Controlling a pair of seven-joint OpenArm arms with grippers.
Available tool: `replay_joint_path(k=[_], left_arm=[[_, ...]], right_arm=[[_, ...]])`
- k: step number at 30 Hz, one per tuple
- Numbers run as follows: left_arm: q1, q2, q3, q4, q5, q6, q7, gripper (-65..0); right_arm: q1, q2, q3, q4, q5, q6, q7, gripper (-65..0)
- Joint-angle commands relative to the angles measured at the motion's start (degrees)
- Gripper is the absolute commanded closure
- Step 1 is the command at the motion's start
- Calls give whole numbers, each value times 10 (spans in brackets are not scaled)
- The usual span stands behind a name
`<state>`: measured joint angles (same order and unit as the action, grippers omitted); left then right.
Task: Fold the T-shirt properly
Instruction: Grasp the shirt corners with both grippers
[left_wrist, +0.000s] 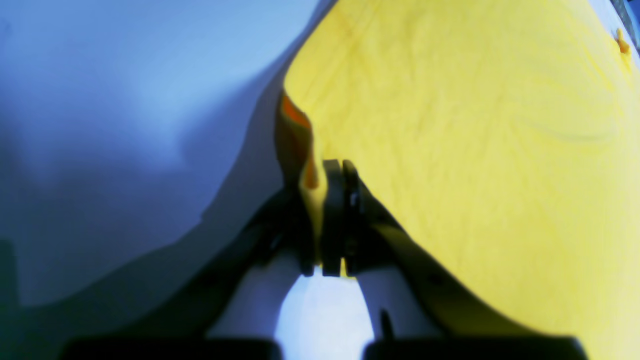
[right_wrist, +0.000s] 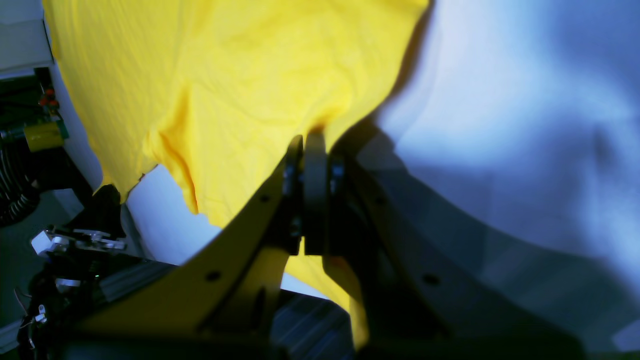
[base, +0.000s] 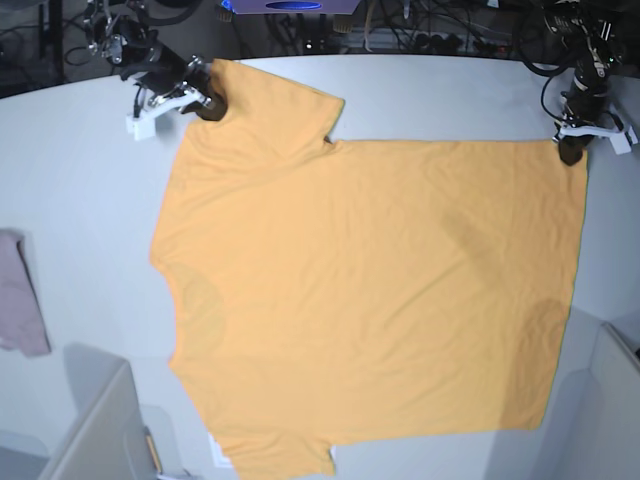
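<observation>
Both arms reach out to the far edge of the table, one toward each far corner. The left gripper (base: 571, 150), near the far right corner, points down with its jaws pressed together on the hem corner of the shirt (base: 370, 290); from its wrist the black fingers (left_wrist: 334, 215) meet flat with yellow cloth pinched between them. The right gripper (base: 208, 104), near the far left corner, is raised and tilted, jaws clamped on the shoulder edge.

Matt cotton-like T-shirt (base: 370, 290), smooth matt table (base: 80, 180)
</observation>
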<state>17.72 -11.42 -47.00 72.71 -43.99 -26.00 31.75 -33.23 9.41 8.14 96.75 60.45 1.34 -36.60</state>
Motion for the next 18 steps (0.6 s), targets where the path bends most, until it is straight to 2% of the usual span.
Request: replay_joint_path(k=[1,8,18], left_arm=[[12,-4,3,8,9,1,14,0],[44,-4,2,43,10,2,14,0],[105,0,3,138,10,3,13,0]], right_arm=[[-5,5,3,7,-12,-15,-3,0],[-17,4,37,11,-11,-14,-6,0],[-44,2,36,112,-11,-13,-6,0]])
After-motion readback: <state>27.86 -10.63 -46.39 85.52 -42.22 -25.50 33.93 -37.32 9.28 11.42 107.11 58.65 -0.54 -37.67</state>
